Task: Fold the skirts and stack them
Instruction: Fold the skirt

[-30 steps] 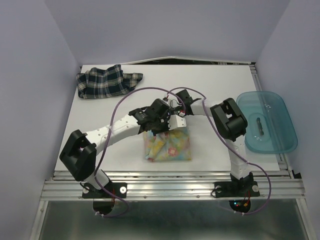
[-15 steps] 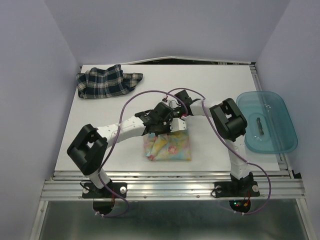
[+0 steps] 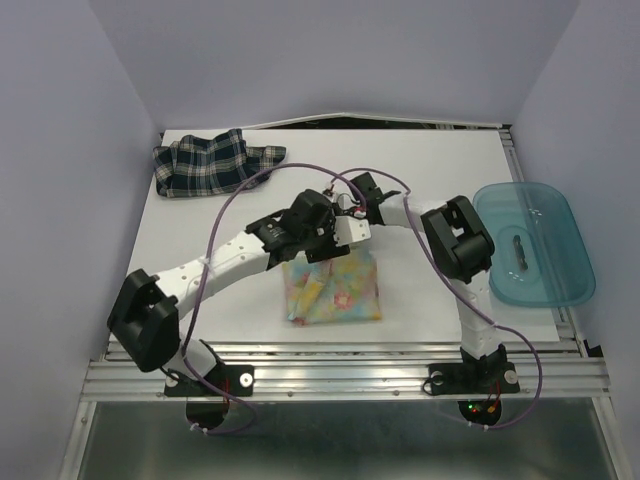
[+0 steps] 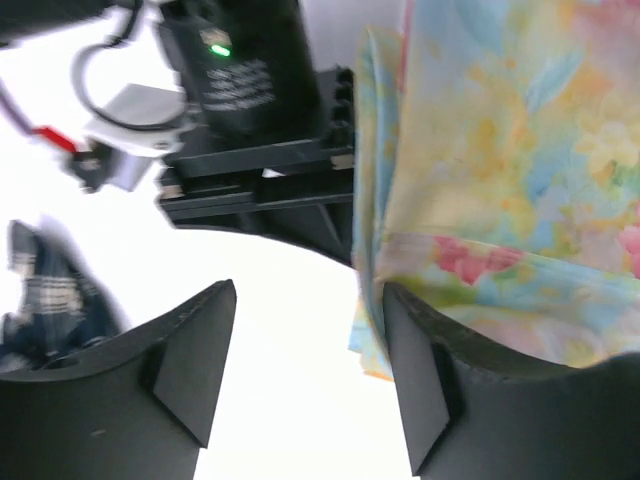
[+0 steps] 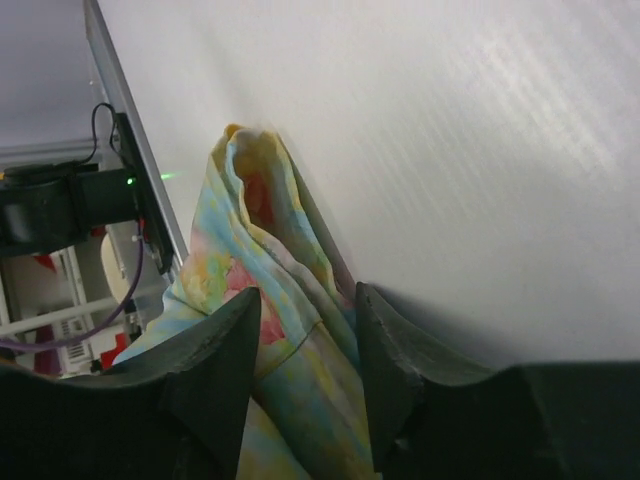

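Floral skirt (image 3: 340, 295) lies folded on the table (image 3: 430, 170), left of the teal bin (image 3: 550, 215). Right end effector (image 5: 305, 330) is partly open and opening, releasing a fold of the floral cloth between its fingers. Left end effector (image 4: 310, 345) is spread wide with nothing in the gap; one finger (image 4: 420, 380) touches the floral cloth. Plaid skirt (image 3: 210, 165) is crumpled, much farther left of the bin and further back, untouched.

plaid skirt (image 3: 212, 165): navy-green, white lines | floral skirt (image 3: 338, 296): pastel yellow-blue, pink flowers | bin (image 3: 552, 226): translucent teal
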Robot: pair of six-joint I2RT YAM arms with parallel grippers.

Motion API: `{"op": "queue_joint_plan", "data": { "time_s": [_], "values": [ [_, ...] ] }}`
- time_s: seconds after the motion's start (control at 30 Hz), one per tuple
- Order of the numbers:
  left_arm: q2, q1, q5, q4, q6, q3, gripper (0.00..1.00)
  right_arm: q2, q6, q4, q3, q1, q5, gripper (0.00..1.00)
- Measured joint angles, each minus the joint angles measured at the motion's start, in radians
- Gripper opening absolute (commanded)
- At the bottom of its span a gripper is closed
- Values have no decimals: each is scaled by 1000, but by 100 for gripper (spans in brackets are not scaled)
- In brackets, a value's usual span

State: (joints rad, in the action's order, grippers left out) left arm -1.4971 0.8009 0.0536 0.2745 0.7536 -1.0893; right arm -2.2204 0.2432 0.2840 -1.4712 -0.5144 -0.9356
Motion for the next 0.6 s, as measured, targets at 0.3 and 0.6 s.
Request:
{"op": "queue_joint_plan", "data": {
  "time_s": [0.3,0.6],
  "values": [
    [196,-11,-29,48,-99,-60,77,8,13,42,-143,136,103,62],
    [216,-18,85,112,-257,-7,68,236,-43,127,-114,230,169,52]
  ]
}}
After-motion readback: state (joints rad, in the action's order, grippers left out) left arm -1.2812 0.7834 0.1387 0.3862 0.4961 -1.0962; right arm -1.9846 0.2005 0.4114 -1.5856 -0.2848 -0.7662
